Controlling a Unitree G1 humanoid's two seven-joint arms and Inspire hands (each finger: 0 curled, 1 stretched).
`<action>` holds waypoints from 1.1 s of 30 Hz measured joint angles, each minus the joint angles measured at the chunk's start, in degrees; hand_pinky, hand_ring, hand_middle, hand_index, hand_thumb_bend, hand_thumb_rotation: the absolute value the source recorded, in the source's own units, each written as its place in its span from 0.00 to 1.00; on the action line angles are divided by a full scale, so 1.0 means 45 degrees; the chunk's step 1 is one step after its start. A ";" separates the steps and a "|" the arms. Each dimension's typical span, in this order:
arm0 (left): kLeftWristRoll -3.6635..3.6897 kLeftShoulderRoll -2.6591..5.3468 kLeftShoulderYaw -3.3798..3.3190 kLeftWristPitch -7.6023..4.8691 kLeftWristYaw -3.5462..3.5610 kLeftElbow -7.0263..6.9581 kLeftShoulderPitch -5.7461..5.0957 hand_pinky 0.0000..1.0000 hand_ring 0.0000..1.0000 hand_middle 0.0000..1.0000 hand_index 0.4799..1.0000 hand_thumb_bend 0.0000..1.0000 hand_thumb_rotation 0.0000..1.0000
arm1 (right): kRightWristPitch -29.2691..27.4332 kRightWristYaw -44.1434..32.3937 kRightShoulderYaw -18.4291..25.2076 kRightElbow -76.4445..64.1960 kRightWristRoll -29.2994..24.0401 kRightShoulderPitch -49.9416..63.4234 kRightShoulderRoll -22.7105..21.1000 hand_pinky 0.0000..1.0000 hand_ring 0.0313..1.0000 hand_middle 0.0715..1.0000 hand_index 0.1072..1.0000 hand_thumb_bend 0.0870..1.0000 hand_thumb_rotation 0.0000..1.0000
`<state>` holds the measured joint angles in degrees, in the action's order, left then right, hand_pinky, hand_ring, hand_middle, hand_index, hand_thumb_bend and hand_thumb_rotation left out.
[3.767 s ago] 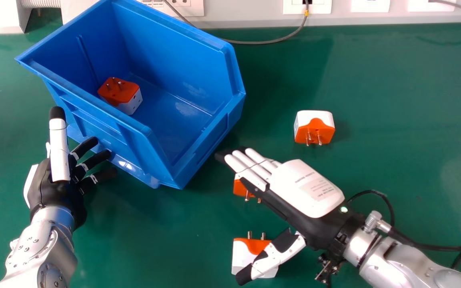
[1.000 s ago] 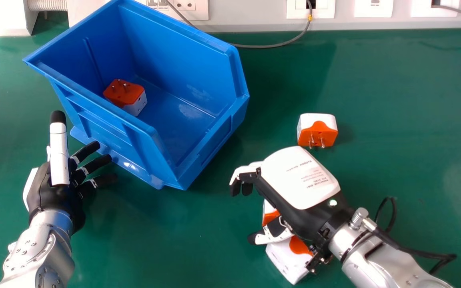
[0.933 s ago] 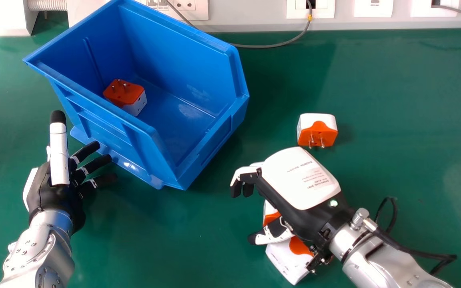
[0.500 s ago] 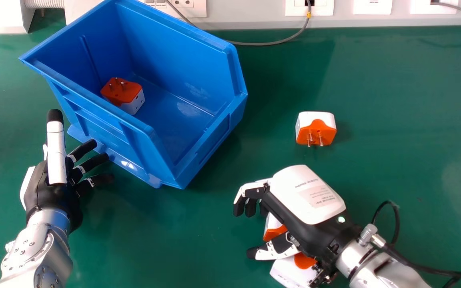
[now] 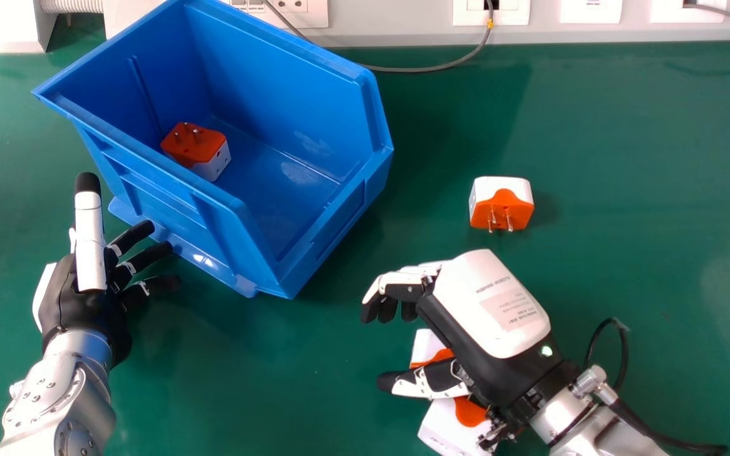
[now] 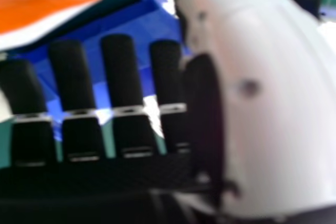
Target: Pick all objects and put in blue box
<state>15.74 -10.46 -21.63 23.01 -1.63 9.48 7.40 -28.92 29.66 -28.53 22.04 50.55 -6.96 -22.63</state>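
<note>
Fingers (image 5: pixel 406 282) of the black-and-white right hand (image 5: pixel 492 304) are bending loosely downward, with the thumb standing apart from them and leaving a gap between. The hand is sitting nearer than the blue plastic open-fronted box (image 5: pixel 276 69) and to its right, a strip of green tabletop (image 5: pixel 333 342) separating the two. Partly under the hand, to the near right of the box, an orange-and-white plug adapter (image 5: pixel 426 347) is lying behind the thumb. Whether the hand is touching it, I cannot tell. Nearer than that, a second orange-and-white adapter (image 5: pixel 444 427) is lying partly covered by the thumb and wrist.

Farther out, a white cube-shaped adapter with an orange pinned face (image 5: pixel 501 202) is resting to the right of the box, well apart from its edge, with green surface showing between. Inside the box, an orange-topped white adapter (image 5: pixel 194 145) is lying pins up, near the left wall, leaving floor room to its right. The left hand (image 5: pixel 86 310) is resting open just beside the box's near left side.
</note>
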 measured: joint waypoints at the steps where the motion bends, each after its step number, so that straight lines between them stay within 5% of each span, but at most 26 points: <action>1: -0.0001 0.0001 0.0001 0.0006 -0.0004 -0.0009 -0.0001 0.63 0.72 0.82 0.79 0.87 0.94 | -0.0077 0.0276 0.0000 0.0086 0.0094 -0.0039 0.0001 0.35 0.44 0.49 0.45 0.45 0.00; 10: 0.0000 0.0004 0.0016 -0.0017 -0.0002 0.0011 0.0007 0.63 0.72 0.82 0.79 0.87 0.94 | -0.0257 0.2970 -0.0102 0.1031 0.0869 -0.0644 0.0395 0.36 0.44 0.49 0.43 0.45 0.00; 15: 0.0004 0.0056 0.0051 0.0164 -0.0103 -0.0275 -0.0058 0.63 0.72 0.82 0.79 0.87 0.94 | -0.0347 0.3297 -0.0074 0.1093 0.0833 -0.0806 0.0420 0.36 0.44 0.49 0.42 0.45 0.00; 24: 0.0008 0.0016 -0.0001 0.0014 0.0036 -0.0134 -0.0072 0.63 0.72 0.82 0.79 0.87 0.94 | 0.2514 0.0592 0.0659 -0.0492 0.0499 0.0098 0.0240 0.37 0.43 0.48 0.43 0.45 0.00; 28: 0.0000 0.0006 -0.0003 -0.0007 0.0032 -0.0087 -0.0068 0.64 0.72 0.82 0.79 0.87 0.94 | 0.4202 -0.1207 0.0615 -0.1954 0.0810 0.0717 0.0383 0.46 0.54 0.61 0.55 0.59 0.08; 33: 0.0004 0.0003 0.0021 -0.0048 0.0037 0.0016 -0.0015 0.63 0.72 0.82 0.79 0.87 0.94 | 0.5947 -0.3749 0.0764 -0.4158 0.0784 0.1319 0.0365 0.64 0.76 0.82 0.76 0.81 0.31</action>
<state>15.76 -10.44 -21.54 22.79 -1.47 9.55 7.34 -2.16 12.79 -25.09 3.33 54.08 -1.02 -20.99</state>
